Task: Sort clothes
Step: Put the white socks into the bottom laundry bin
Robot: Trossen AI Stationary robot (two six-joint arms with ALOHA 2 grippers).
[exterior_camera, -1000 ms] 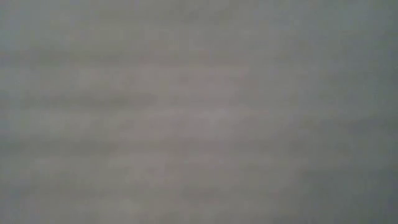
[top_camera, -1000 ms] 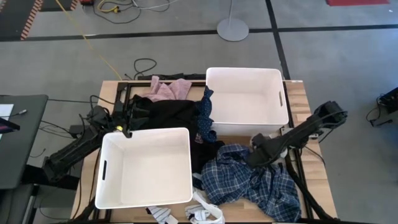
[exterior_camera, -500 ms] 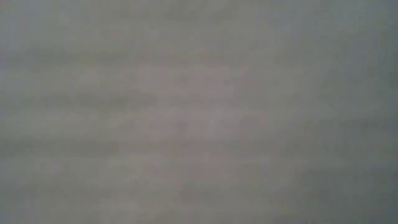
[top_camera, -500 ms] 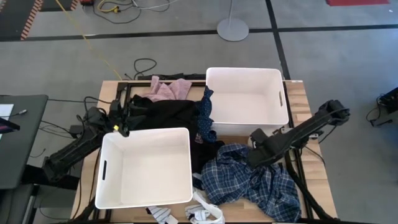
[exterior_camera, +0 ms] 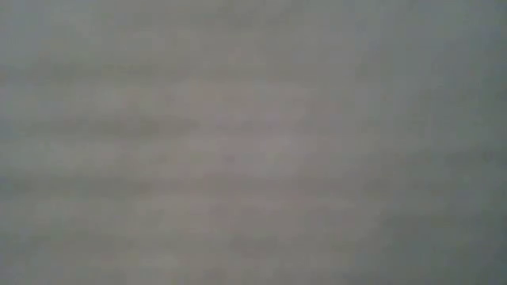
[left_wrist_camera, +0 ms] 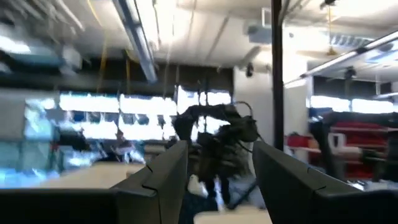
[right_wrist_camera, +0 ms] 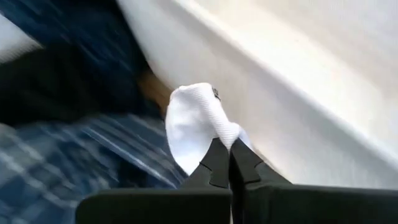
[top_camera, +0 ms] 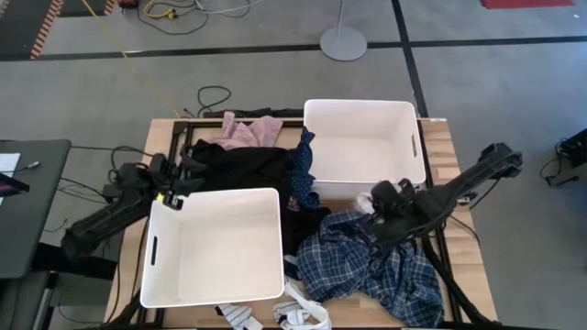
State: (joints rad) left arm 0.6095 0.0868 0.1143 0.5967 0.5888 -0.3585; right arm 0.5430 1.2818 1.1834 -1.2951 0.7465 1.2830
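My right gripper is shut on a small white sock, just above the blue-white plaid shirt and beside the near wall of the far-right white bin. My left gripper is open and empty, held level by the far-left corner of the near-left white bin. A large black garment, a pink garment and a dark blue patterned piece lie at the table's far middle. More socks lie at the near edge. The low view shows only grey. My right gripper pinches a bunched edge of the white sock between its two fingertips. The sock stands out past the fingertips, lifted off the plaid shirt, next to the bin's wall.
The two white bins take up the table's near left and far right. The plaid shirt covers the near right. A dark frame rail runs along the table's right side. Cables lie by the left arm's base.
My right gripper has moved up and toward the table's far edge, off the plaid shirt, bringing the white sock with it. My left gripper has drawn back a little toward the table's left edge.
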